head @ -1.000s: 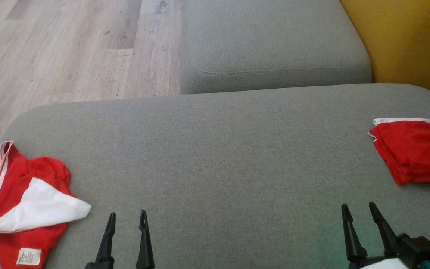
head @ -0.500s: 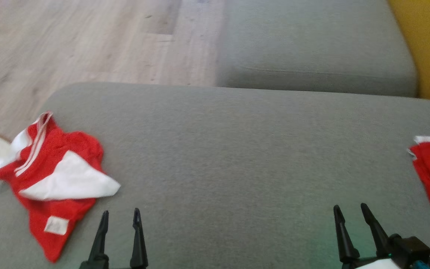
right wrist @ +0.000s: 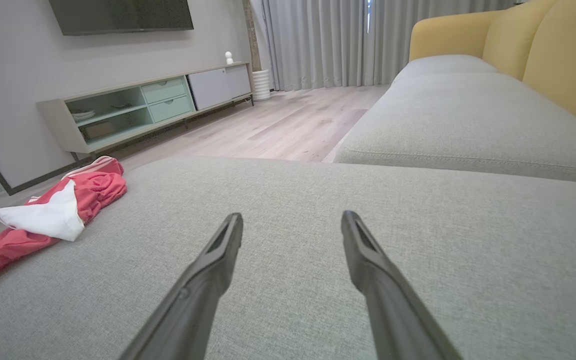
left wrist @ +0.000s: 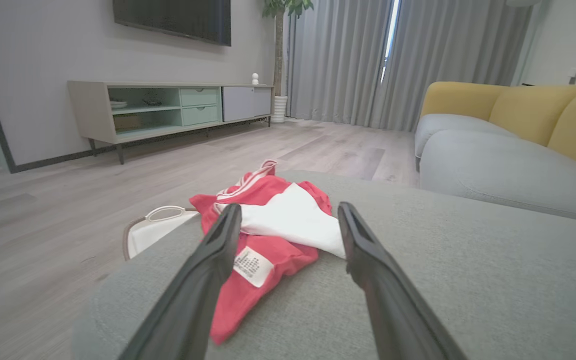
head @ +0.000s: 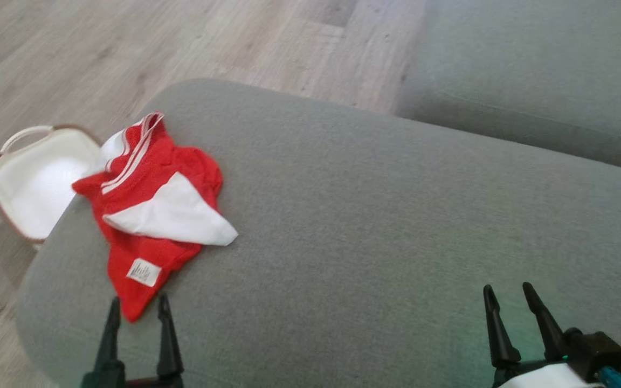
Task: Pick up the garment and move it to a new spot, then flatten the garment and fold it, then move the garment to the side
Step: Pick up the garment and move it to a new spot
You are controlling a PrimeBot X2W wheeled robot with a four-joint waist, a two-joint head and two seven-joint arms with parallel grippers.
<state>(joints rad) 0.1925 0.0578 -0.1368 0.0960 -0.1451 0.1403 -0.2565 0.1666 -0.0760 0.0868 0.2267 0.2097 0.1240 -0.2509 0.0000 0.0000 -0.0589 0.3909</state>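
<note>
Your left gripper (head: 139,299) hovers with its fingers spread wide at the near edge of the crumpled red-and-white garment (head: 149,215). The garment lies at the left end of the grey cushion (head: 375,231), with its white label (head: 143,272) facing up. Your right gripper (head: 507,288), its fingers likewise parted and holding nothing, hangs over bare fabric well off to the right. A white basket (head: 35,178) sits on the wooden floor (head: 73,64) just beside the cushion's left end.

The left jaws and right jaws both stand wide apart, long fingers (head: 166,337) pointing forward.
</note>
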